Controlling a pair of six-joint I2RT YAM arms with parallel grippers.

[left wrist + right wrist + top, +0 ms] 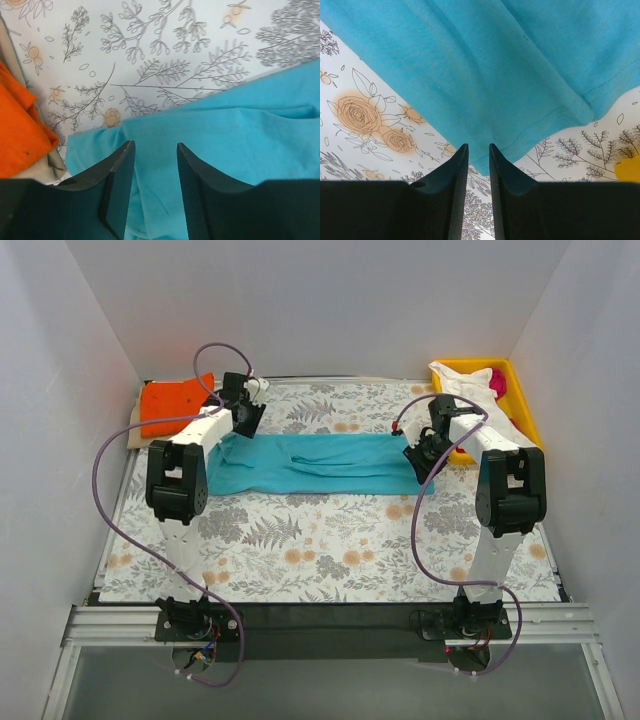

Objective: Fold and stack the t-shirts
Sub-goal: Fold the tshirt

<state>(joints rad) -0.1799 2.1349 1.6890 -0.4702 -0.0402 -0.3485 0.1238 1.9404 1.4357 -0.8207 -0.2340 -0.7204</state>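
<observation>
Top external view: the teal-blue t-shirt (320, 462) lies as a long band across the middle of the floral table cloth (330, 540), with one arm at each end. The left gripper (248, 418) is over its left end and the right gripper (420, 458) over its right end. From up here I see the rest. A bright orange t-shirt (175, 405) lies folded at the far left corner, and a yellow tray (522, 400) at the far right holds a white t-shirt (465, 382) and a bit of a magenta one (497, 385).

How the jaws stand cannot be made out from above; the wrist cameras show it. On the left wrist view the two fingers stand clearly apart above the teal cloth, which shows flat in the gap, and they have hold of nothing. That view also shows the orange shirt lying on a beige cloth (55, 160), just beside the teal shirt's end.

On the right wrist view the fingers are parted by only a narrow slit. The stitched hem corner of the teal shirt (495, 60) lies right at their tips, flat on the table cloth and, as far as I can see, not pinched
</observation>
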